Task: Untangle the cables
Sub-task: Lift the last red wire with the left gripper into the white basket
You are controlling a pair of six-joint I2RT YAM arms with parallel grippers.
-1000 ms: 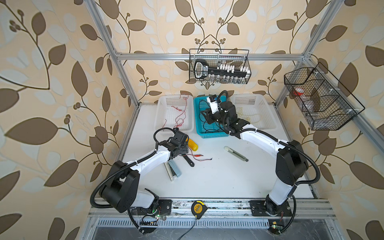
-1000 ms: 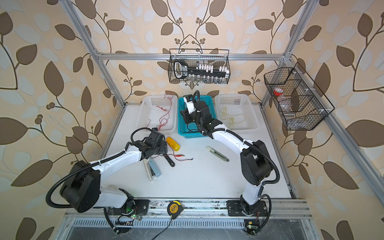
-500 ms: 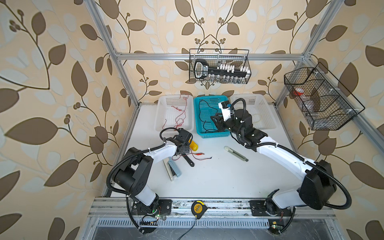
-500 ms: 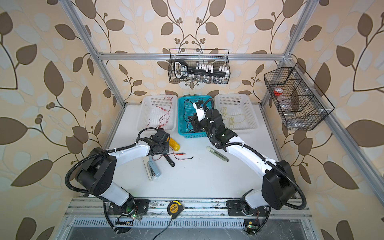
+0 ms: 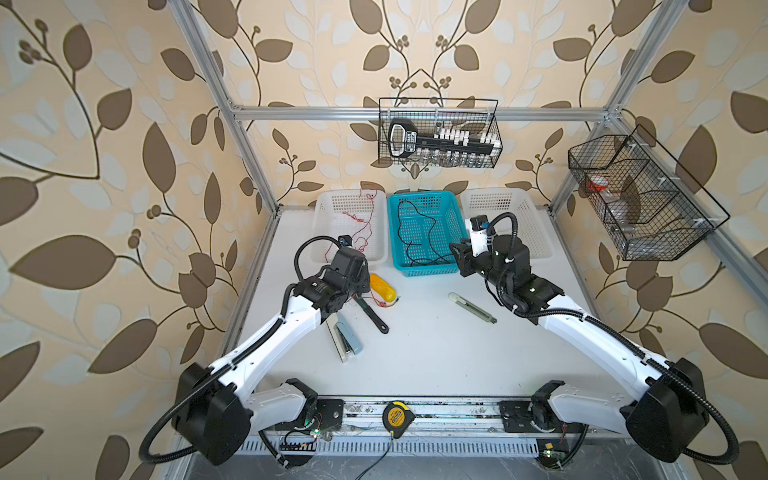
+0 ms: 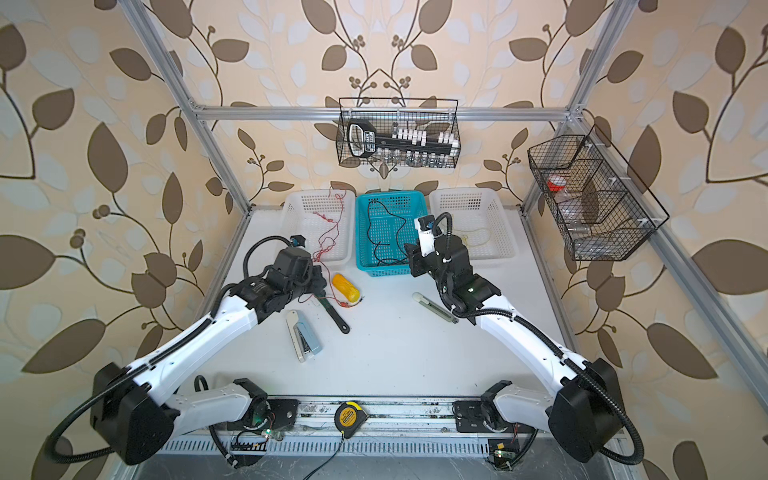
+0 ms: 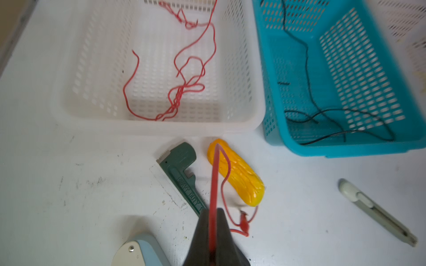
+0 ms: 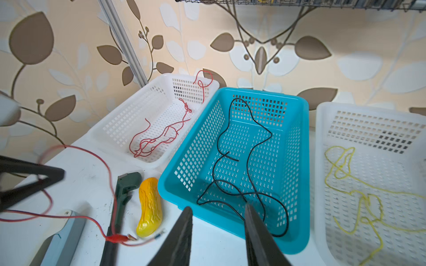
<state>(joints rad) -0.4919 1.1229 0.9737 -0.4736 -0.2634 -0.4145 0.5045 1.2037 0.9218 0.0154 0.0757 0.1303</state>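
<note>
**Top views.** The left gripper [image 5: 357, 291] sits over the left-centre of the table [image 5: 436, 353]. Its own wrist housing hides most of it, so the jaw state cannot be read here. A thin red cable [image 5: 376, 301] leads from it towards the yellow toy [image 5: 382, 287]. The right gripper [image 6: 415, 266] hangs at the near right corner of the teal basket [image 6: 374, 272]. Its arm covers part of the right white basket [image 6: 494, 255], where a yellow cable [image 6: 478, 240] is only faintly visible.

**Left wrist view.** The jaws are closed on the red cable. It emerges from between the fingers [image 7: 202, 230], bends back beside the toy and ends at a red clip [image 7: 244, 223] on the table. The fingers cover the handle of the green wrench [image 7: 182, 170], and the frame edge cuts off the stapler [image 7: 138, 251]. A red tangle [image 7: 182, 92] lies in the left white basket [image 7: 161, 127].

**Right wrist view.** The jaws stand apart with nothing gripped, above the near wall of the teal basket. The black cable [image 8: 251, 147] lies loose on the floor of that basket. The frame edge cuts off the yellow cable. The left gripper appears only as a blur at the frame edge.
</note>
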